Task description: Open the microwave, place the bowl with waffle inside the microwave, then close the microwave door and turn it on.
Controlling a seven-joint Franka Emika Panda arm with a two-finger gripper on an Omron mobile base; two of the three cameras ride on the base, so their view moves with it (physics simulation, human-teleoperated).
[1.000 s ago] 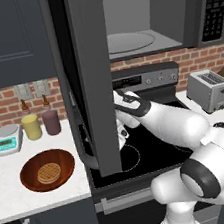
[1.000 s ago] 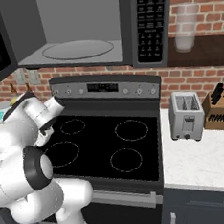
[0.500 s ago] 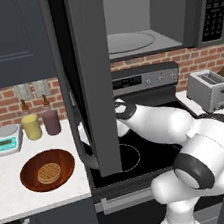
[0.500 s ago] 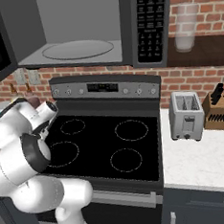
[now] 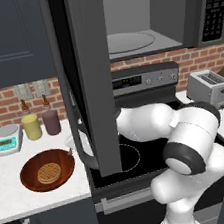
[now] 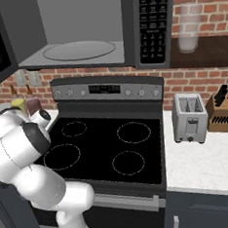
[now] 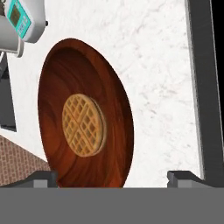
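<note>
Reddish-brown bowl (image 7: 83, 118), waffle (image 7: 83, 125) inside, open gripper (image 7: 111, 177) above

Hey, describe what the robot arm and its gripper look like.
The arm is glossy white with rounded, bulbous segments and dark grey bands at the joints. No cables or markings show. The gripper has two small, dark grey, blocky finger tips.

home kitchen: stove (image 6: 109, 148) under microwave (image 6: 93, 27), toaster (image 6: 188, 117), brick backsplash (image 6: 196, 82).
</note>
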